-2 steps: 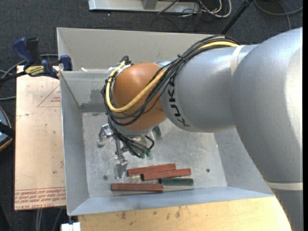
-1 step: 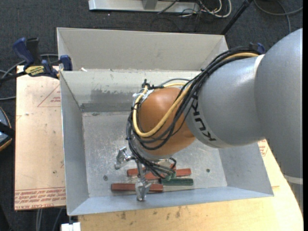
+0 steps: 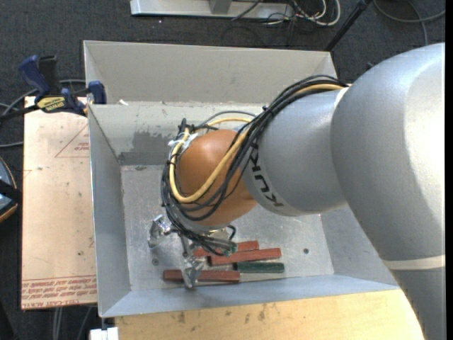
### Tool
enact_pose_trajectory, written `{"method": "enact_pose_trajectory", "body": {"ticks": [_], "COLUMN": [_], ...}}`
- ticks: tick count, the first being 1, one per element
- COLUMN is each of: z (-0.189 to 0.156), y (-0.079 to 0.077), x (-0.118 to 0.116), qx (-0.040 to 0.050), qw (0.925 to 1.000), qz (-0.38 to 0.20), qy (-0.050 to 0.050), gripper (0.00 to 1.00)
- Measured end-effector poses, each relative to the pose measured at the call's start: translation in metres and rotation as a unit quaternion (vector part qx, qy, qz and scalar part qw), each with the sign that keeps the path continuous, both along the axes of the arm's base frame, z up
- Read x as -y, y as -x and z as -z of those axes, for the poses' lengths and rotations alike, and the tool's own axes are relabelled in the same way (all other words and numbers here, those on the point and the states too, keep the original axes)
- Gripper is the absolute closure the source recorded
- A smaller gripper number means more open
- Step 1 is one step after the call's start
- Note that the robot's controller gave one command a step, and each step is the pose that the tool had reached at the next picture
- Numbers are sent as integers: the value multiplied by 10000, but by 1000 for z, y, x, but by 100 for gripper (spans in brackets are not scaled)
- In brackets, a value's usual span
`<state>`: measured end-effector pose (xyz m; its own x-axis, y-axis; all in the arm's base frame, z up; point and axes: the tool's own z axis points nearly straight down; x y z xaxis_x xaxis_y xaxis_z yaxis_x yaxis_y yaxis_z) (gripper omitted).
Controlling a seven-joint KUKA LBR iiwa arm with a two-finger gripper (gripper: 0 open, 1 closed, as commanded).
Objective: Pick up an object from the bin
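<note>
At the six o'clock side of the bin floor, the gripper (image 3: 175, 255) stands low with its metal fingers (image 3: 190, 275) spread apart and nothing visibly clamped between them. One finger tip comes down at the left end of a long flat red-brown bar (image 3: 212, 277), apparently touching it; the other sits apart toward ten o'clock over bare floor. That bar, the nearest to the front wall, looks like the piece to be picked. Just beyond it, toward three o'clock, a dark green bar (image 3: 262, 267) lies parallel, and two more red-brown bars (image 3: 244, 249) rest beside it, all close together in a loose fan. Straddling the bar's narrow width would likely give the firmest hold, since the neighbours crowd its far side. Above the fingers the orange cover (image 3: 205, 168) and looped cables (image 3: 185, 202) hide the wrist, and the grey arm (image 3: 304, 154) reaches in from three o'clock over the grey bin (image 3: 106, 211).
</note>
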<state>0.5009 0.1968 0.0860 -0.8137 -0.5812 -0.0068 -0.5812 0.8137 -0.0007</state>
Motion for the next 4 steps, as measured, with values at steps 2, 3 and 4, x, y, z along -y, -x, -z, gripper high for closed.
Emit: {"method": "enact_pose_trajectory", "body": {"ticks": [2,3,4], "z": [8,-202,-225], "y": [5,-21,-24], "x": [66,69,69], "qx": [19,-30,-27], "qw": [10000,9972,9967], "qz": [-60,-741,-812], "qy": [-25,9,9], "gripper": [100,100,100]}}
